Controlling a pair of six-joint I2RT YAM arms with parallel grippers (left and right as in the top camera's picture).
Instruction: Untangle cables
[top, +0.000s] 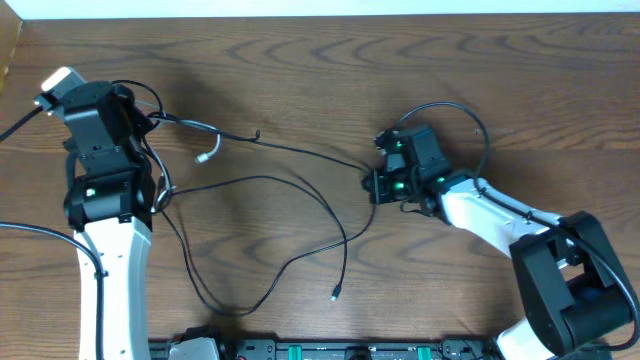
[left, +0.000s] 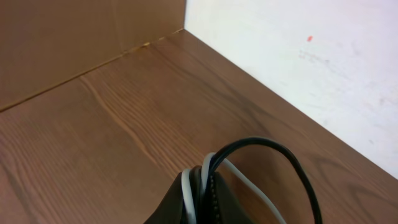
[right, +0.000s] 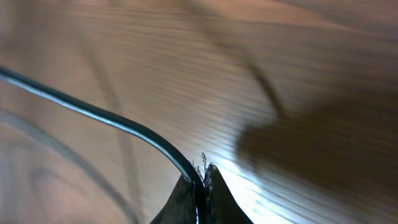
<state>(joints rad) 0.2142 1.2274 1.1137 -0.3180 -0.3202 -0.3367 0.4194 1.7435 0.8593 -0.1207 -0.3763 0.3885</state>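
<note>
Only wrist views: white cable (left: 188, 198), black cable (right: 124, 126) pinched.

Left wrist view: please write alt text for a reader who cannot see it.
The left gripper is shut on a black cable and a white cable, which loop up out of its grip. Behind them lies a brown wooden table, meeting a white surface at the upper right.

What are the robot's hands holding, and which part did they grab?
The left hand pinches the white cable and black cable together, along their cords. The right hand pinches the black cable along its cord too.
</note>
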